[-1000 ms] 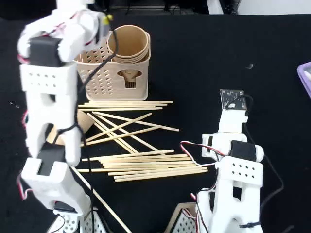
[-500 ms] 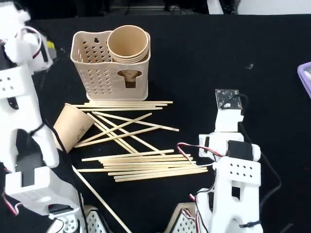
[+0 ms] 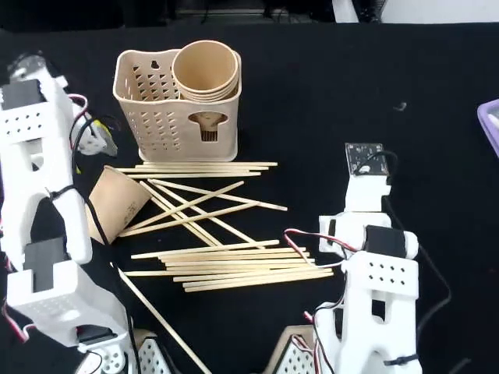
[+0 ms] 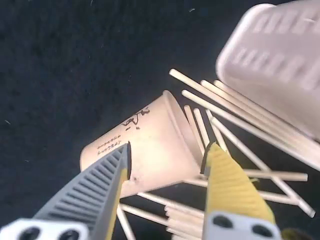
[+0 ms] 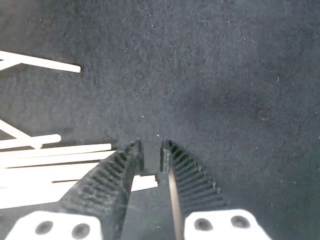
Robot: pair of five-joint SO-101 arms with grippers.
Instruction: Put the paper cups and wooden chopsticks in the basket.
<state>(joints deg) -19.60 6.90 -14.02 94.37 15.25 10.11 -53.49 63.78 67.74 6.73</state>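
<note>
A paper cup (image 3: 117,204) lies on its side on the black table (image 3: 327,93), just in front of the basket's left corner, and the ends of a few chopsticks rest against it. The basket (image 3: 168,128) stands upright at the back, and a stack of cups (image 3: 207,70) is nested in its right half. The wooden chopsticks (image 3: 234,265) lie loose in front of the basket: a row along its base, a crossed scatter in the middle and a tight bundle nearer the arms.

In the high view the left gripper (image 3: 97,140) hangs beside the basket's left wall, above the fallen cup. The left wrist view looks down on that cup (image 4: 145,147) between the fingers of the left gripper (image 4: 167,155), which are spread wide and hold nothing. It also shows the basket (image 4: 280,65) at the edge. The right wrist view shows the right gripper (image 5: 151,145) low over bare cloth, its fingers nearly together with a thin gap, beside the chopstick ends (image 5: 55,155).

A second ago the left arm stood over the basket and hid its left half. Half a second ago it had swung to the table's left edge, and now its gripper has come down towards the cup. The cup, chopsticks and basket have not moved.
</note>
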